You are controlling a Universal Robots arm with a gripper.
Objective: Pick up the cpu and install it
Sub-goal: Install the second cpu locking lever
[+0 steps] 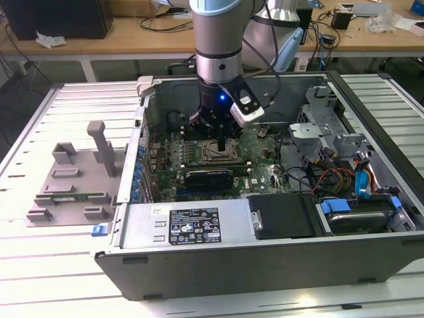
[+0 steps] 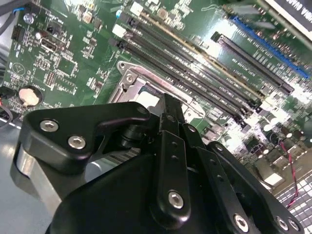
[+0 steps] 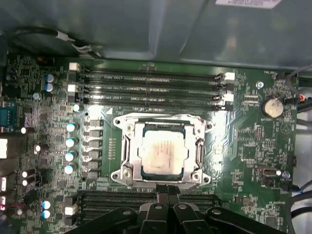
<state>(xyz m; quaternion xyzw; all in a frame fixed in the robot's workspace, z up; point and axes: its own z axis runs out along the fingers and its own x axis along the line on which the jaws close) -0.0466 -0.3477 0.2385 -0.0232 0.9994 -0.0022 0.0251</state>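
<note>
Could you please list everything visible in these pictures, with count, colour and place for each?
cpu: one, pale silvery, lying inside the socket frame on the motherboard.
socket frame: one, silver metal, around the cpu.
motherboard: one, green, on the floor of the computer case.
memory slots: several, black, in rows beside the socket frame.
coin battery: one, silvery, on the motherboard.
computer case: one, dark grey, open, on the slatted table.
plastic tray: one, grey, with upright posts, on the exterior view's left of the case.
slatted table: one, pale metal, under everything.
gripper: one, black, above the socket frame's edge.
</note>
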